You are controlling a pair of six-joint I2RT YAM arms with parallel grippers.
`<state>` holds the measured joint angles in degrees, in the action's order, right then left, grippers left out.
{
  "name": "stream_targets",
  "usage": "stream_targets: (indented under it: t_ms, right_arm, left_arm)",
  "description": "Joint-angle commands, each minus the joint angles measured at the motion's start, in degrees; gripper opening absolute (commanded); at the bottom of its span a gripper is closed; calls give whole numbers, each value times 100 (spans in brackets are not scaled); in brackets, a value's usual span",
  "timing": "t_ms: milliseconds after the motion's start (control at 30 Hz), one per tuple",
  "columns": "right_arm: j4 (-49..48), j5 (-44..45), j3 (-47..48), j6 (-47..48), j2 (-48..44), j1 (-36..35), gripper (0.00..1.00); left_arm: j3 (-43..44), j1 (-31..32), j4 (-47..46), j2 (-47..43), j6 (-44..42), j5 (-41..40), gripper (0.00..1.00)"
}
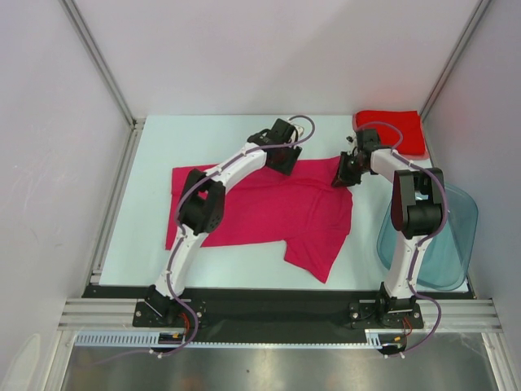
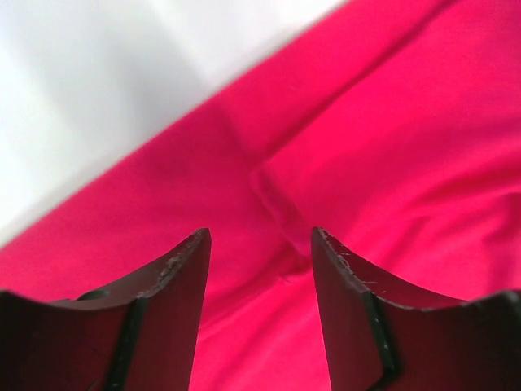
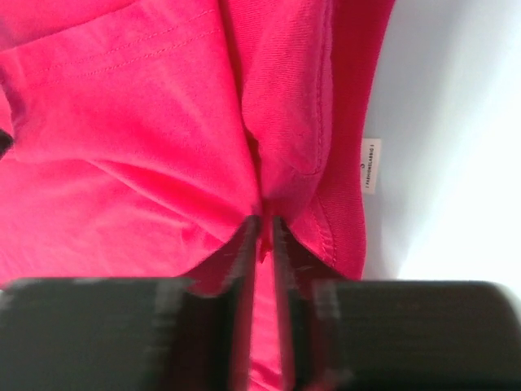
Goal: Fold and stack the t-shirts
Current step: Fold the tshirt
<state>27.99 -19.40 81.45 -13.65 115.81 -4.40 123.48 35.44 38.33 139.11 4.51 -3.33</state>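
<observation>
While the magenta t-shirt [image 1: 269, 208] lies spread across the middle of the table [image 1: 203, 142], part of it is doubled over. From above, one sleeve-like flap juts toward the near edge at the right, but the layers underneath cannot be told apart. The left arm crosses the cloth and hides a strip of it.

The left gripper [image 1: 286, 155] sits at the shirt's far edge. In its wrist view, the left gripper [image 2: 259, 236] has its fingers [image 2: 183, 269] standing apart with nothing between them, and a creased seam in the cloth lies just below. Only the fingertips are sharp there and the bases are cut off by the frame.

The right gripper [image 1: 343, 175] is at the shirt's far right corner. Seen from its own wrist, the right gripper [image 3: 262, 221] has its jaws drawn to a thin slit, pinching a raised ridge of magenta cloth. The finger bodies are blurred. A small white label [image 3: 370, 165] lies at the hem, its print too small to read.

The red t-shirt [image 1: 395, 130] rests folded in the far right corner, partly behind the right arm. The translucent tub [image 1: 456, 220] stands at the right edge, and its left part is partly hidden by that arm.
</observation>
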Motion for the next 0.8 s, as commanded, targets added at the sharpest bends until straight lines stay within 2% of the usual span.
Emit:
stream_targets:
  t_ms: [0, 167, 333, 433, 533, 667, 767]
  right_arm:
    - [31, -222, 126, 3, -181, 27, 21]
    - [-30, -432, 55, 82, -138, 19, 29]
    - [-83, -372, -41, 55, -181, -17, 29]
    - [109, -153, 46, 108, -164, -17, 27]
    - [303, 129, 187, 249, -339, -17, 27]
    - [839, 498, 591, 65, -454, -34, 30]
    - [1121, 752, 618, -6, -699, -122, 36]
  left_arm:
    - [-217, -37, 35, -735, 102, 683, 59]
    - [-843, -37, -246, -929, -47, 1229, 64]
    - [-1010, -46, -369, -860, -179, 1388, 64]
    - [-712, -72, -55, -649, -179, 1344, 58]
    - [-1044, -99, -342, -946, -118, 1274, 59]
    - [-1291, -204, -239, -1613, 40, 1422, 66]
    - [-1816, -301, -150, -2070, 330, 1563, 66]
